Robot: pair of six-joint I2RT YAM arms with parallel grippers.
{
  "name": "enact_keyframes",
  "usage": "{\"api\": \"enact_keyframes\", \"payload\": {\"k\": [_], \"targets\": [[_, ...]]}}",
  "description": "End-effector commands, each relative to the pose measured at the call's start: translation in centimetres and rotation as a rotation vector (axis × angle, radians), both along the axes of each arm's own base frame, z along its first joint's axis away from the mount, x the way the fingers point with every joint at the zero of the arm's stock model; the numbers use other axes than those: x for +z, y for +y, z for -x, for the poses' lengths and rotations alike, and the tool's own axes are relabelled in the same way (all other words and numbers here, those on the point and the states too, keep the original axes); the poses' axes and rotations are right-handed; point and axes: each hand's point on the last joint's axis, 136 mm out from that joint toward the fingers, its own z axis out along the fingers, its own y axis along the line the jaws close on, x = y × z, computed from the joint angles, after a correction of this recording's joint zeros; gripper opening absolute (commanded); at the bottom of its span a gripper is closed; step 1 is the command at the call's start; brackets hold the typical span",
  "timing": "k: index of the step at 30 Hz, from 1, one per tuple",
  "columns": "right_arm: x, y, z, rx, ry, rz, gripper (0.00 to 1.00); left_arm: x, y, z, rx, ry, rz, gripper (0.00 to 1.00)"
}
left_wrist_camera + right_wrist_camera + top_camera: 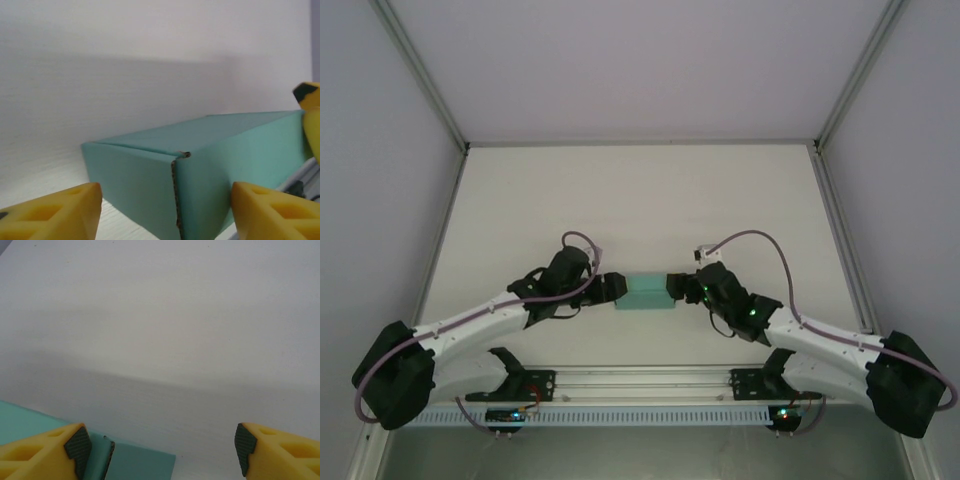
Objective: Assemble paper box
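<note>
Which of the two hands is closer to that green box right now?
Left, narrowly. The left hand straddles a corner of the paper box with open fingers; the right hand is at the opposite end, with the box beside one finger.

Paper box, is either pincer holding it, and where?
Apparently not held. Both stand open: left pincer straddles a corner of the paper box, right pincer sits at its other end.

White table [640,200], pale walls [380,130], perhaps aluminium rail [640,378]
</note>
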Motion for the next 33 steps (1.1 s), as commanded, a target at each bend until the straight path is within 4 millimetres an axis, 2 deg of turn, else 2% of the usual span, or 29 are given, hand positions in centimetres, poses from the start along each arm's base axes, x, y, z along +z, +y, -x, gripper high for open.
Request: {"api": "enact_keyframes", "payload": {"k": [1, 5, 9, 14, 16, 18, 21, 23, 25, 29, 31, 33], "targets": [[-7.6, -2.2, 4.4, 0.160, 0.177, 0.271, 0.75, -2.3, 0.5, 1.0, 0.024, 0.071, 0.025, 0.61], [-8.5, -0.9, 5.1, 0.213, 0.215, 0.246, 0.67, -3.7, 0.9, 1.5, 0.030, 0.096, 0.026, 0.50], [-9.3, 0.9, 6.3, 0.233, 0.309, 0.170, 0.59, -4.1, 0.9, 1.7, 0.027, 0.102, 0.035, 0.37], [-10.7, 2.3, 8.1, 0.248, 0.372, 0.182, 0.51, -5.1, 1.1, 2.3, 0.022, 0.134, 0.025, 0.28], [-11.3, 2.3, 8.4, 0.239, 0.375, 0.200, 0.46, -5.5, 1.3, 2.6, 0.026, 0.145, 0.021, 0.26], [-11.9, 2.1, 8.4, 0.231, 0.369, 0.211, 0.35, -6.1, 1.6, 2.9, 0.032, 0.160, 0.021, 0.22], [-12.1, 2.1, 8.3, 0.230, 0.360, 0.209, 0.27, -6.4, 1.8, 3.3, 0.034, 0.170, 0.022, 0.20], [-12.1, 1.8, 8.2, 0.221, 0.346, 0.211, 0.22, -6.6, 2.0, 3.4, 0.042, 0.172, 0.021, 0.15], [-12.4, 1.5, 8.8, 0.235, 0.361, 0.205, 0.18, -6.6, 2.0, 3.4, 0.040, 0.169, 0.024, 0.12], [-11.7, 1.4, 9.0, 0.255, 0.330, 0.163, 0.11, -6.5, 2.2, 3.6, 0.037, 0.166, 0.019, 0.00], [-11.3, 1.1, 9.0, 0.255, 0.314, 0.151, 0.03, -6.4, 2.2, 3.7, 0.033, 0.164, 0.032, 0.00], [-10.9, 0.7, 8.8, 0.247, 0.305, 0.136, 0.00, -6.2, 2.2, 3.8, 0.033, 0.160, 0.038, 0.00]]}}
